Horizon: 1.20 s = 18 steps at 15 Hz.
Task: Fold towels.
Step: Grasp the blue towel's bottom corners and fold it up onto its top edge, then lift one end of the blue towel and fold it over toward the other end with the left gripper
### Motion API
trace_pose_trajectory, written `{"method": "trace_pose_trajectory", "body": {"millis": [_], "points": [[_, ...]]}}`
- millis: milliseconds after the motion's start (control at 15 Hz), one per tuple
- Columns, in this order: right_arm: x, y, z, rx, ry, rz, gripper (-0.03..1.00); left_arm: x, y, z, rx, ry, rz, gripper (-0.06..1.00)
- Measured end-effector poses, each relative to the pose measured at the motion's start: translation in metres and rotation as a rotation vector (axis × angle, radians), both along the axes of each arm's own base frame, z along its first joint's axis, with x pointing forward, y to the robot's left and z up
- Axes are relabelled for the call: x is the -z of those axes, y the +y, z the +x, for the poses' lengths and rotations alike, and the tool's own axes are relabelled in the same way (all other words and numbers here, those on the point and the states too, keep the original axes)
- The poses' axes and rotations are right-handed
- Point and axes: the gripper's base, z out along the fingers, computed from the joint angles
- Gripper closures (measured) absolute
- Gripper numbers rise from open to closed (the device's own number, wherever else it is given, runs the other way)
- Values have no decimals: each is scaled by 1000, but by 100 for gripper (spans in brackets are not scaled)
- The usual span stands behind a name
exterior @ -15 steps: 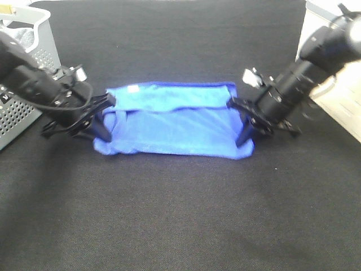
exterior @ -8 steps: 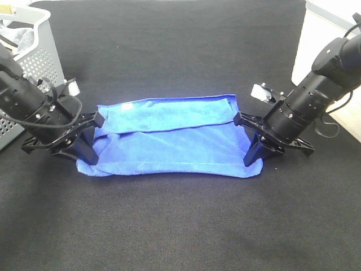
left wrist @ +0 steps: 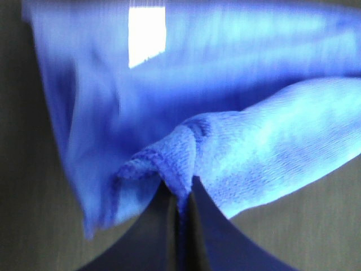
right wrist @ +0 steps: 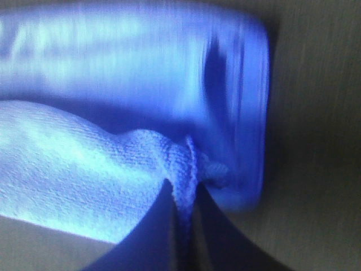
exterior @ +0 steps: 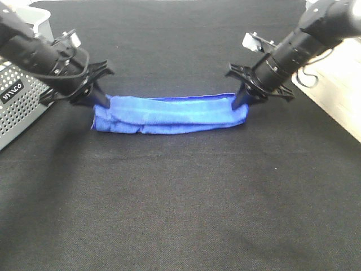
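- The bright royal-blue microfibre towel (exterior: 169, 114) lies as 1 long narrow band across the middle of the black fabric worktop (exterior: 180, 214), running left to right, with at least 2 layers showing along its length.
- The left gripper (exterior: 100, 101) is clamped on a bunched corner at the band's left end. Its wrist view shows cloth pinched between closed jaws, and a small white tag (left wrist: 146, 35) on the layer beyond.
- The right gripper (exterior: 239, 101) is pinched the same way on the right end, with towel edge gathered between its jaws.
- My reading is that the lengthwise fold is essentially laid. What remains is to let go of both ends and fold the band crosswise into a compact stack.
- A grey perforated plastic basket (exterior: 20, 107) stands at the left edge, near the left arm. Only its wall shows, so I cannot tell what it holds. The towel is outside it.
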Motion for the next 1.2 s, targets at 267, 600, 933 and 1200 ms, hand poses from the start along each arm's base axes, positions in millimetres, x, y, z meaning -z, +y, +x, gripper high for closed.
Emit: {"method": "trace_pose_trajectory", "body": {"millis": [267, 600, 933, 1200], "points": [[12, 3, 24, 13, -19, 0, 97, 13, 5, 27, -43, -4, -9, 93], [18, 3, 25, 15, 12, 0, 40, 22, 3, 32, -20, -8, 0, 50], [19, 4, 16, -27, 97, 4, 14, 3, 6, 31, 24, -67, 52, 7], [9, 3, 15, -43, 87, -17, 13, 7, 14, 29, -36, -13, 134, 6]]}}
